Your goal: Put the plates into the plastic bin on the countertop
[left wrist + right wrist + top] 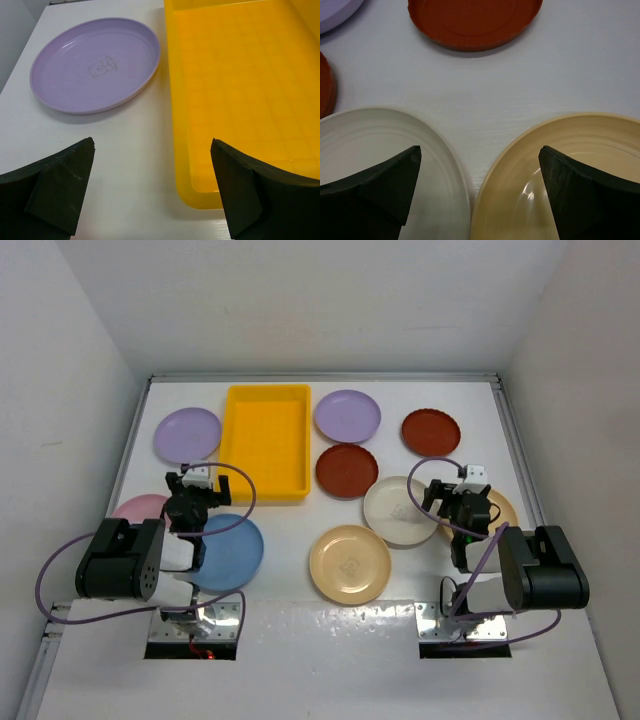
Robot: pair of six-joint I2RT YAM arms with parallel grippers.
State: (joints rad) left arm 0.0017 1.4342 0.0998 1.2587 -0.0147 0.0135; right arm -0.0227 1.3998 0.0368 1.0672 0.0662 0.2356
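Nine plates (348,564) lay on the desk (290,530), all outside the yellow bin (267,440). The left fingers (55,192), held low, stood spread facing a lilac plate (95,65) and the bin's wall. The right fingers (370,195), also spread, hung over the cream plate (385,145) and a tan plate (580,150), seemingly clear of both.

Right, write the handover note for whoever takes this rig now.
Left pincer: open, empty, facing the gap between a lilac round plastic plate and the yellow rectangular plastic bin.
Right pincer: open, empty, over the cream-white plate and a tan-yellow plate.
Done: nothing; bin empty.
Left to do: all nine plates, on the white countertop, including second lilac, one dark red, another dark red, second tan-yellow, blue, pink.
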